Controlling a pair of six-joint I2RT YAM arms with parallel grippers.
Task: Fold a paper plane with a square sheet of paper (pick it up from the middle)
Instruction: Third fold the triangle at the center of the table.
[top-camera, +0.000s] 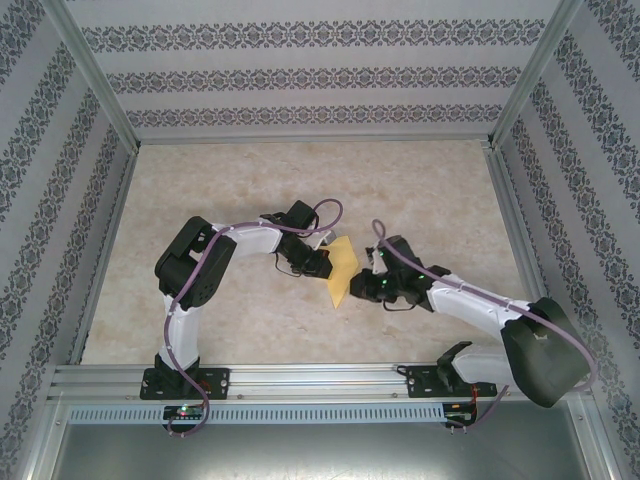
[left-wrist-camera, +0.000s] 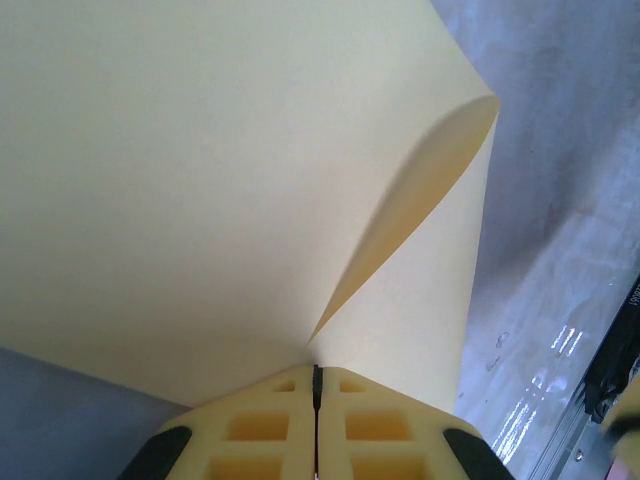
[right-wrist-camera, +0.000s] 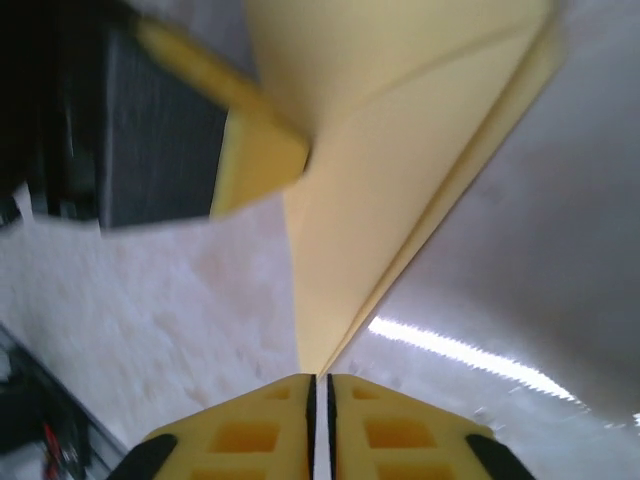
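The mustard-yellow square sheet of paper (top-camera: 342, 268), folded into a creased pointed shape, hangs above the table's middle between both grippers. My left gripper (top-camera: 325, 256) is shut on its left part. In the left wrist view the paper (left-wrist-camera: 200, 180) fans out from the closed jaws of the left gripper (left-wrist-camera: 316, 372) with one flap curling. In the right wrist view the paper (right-wrist-camera: 390, 180) narrows to a tip that reaches my right gripper (right-wrist-camera: 319, 378), whose jaws stand a narrow slit apart. The left gripper's yellow finger (right-wrist-camera: 262, 152) pinches the sheet higher up.
The beige marbled tabletop (top-camera: 250, 190) lies under the paper. Patterned walls (top-camera: 300, 80) and aluminium frame posts enclose it on three sides. A metal rail (top-camera: 320, 378) with both arm bases runs along the near edge.
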